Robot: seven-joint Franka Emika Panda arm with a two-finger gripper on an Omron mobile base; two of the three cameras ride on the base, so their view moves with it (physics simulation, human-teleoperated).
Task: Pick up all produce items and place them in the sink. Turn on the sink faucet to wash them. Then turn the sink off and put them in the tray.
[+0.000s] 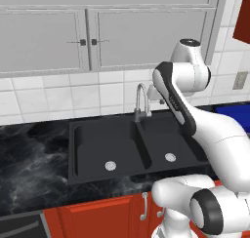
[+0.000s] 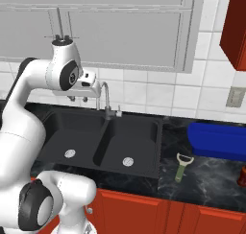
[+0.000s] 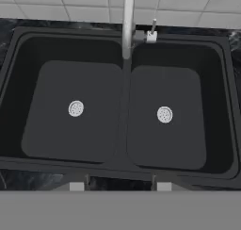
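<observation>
Above the black double-basin sink (image 3: 28, 106), the gripper (image 2: 78, 99) is hanging at about the height of the faucet's arch, pointing down at the basins. In the hand view its two light grey finger tips (image 3: 76, 185) are showing at the bottom edge, set well apart, with nothing lying between them, so the jaws are standing wide and holding nothing. Below them both basins are lying bare except for a round silver drain (image 3: 76, 108) in each. The slim silver faucet (image 2: 105, 98) is rising from the back rim at the divider between the basins, its arched spout reaching forward just beside the hand. On the dark marble counter (image 2: 206, 175) right of the sink, a green-handled peeler (image 2: 182, 166) is lying near the front edge. The bright blue tray (image 2: 218, 141) is sitting behind it against the tiled wall. The orange fruit is not identifiable here; a small reddish shape (image 2: 242, 175) is cut off at the right edge of the right base view, and what it is cannot be told.
</observation>
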